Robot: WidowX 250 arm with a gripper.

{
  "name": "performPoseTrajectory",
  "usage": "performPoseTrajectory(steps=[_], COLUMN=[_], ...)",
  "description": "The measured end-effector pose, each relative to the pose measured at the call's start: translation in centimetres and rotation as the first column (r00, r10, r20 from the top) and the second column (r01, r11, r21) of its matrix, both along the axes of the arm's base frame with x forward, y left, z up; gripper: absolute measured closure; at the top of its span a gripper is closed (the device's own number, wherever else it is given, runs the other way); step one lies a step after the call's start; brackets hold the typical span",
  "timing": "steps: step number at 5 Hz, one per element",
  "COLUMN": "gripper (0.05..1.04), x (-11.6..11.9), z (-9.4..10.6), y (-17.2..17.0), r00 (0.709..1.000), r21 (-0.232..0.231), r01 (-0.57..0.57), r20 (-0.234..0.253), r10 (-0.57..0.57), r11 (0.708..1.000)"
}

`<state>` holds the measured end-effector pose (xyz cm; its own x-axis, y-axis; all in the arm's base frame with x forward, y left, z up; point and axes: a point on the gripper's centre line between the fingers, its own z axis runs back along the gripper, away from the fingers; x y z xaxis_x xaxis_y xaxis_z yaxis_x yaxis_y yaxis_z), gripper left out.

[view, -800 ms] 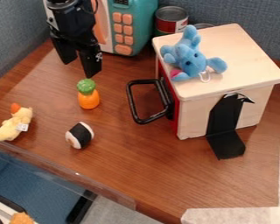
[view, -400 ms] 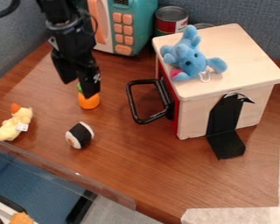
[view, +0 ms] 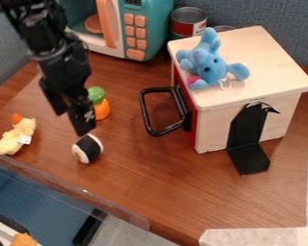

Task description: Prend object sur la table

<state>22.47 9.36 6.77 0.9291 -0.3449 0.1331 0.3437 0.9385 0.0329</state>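
The black gripper hangs over the left part of the wooden table, its two fingers apart with nothing seen between them. Just below its right fingertip in the view lies a black and white sushi toy. An orange carrot-like toy with a green top stands behind the gripper, its left side partly hidden. To the left, a yellow duck plush lies near the table's front edge. A blue plush rests on top of a wooden box.
The wooden box with its black handle stands at the right. A teal toy microwave and a can are at the back. A clear strip runs along the front edge.
The arm has come forward and down over the table, from behind the orange toy to beside it and over the sushi toy. The toys stay where they were.
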Motion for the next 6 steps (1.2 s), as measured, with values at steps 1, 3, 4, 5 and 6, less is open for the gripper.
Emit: performPoseTrajectory(steps=[1,3,4,5,6], gripper=[0.083,0.089,0.166,0.45,0.591], x=[-0.5,0.6,1.0,0.9,1.6], z=[-2.6,-5.9,-6.7,-6.3,-4.2], y=[-0.1,0.0,0.0,-0.5,0.4], r00=[0.997,0.976,0.974,0.978,0.975], r21=[0.06,0.075,0.066,0.028,-0.001], r01=[-0.078,-0.216,-0.225,-0.208,-0.22], r20=[0.012,0.026,0.003,-0.005,0.032], r10=[0.077,0.215,0.225,0.208,0.22], r11=[0.995,0.974,0.972,0.978,0.975])
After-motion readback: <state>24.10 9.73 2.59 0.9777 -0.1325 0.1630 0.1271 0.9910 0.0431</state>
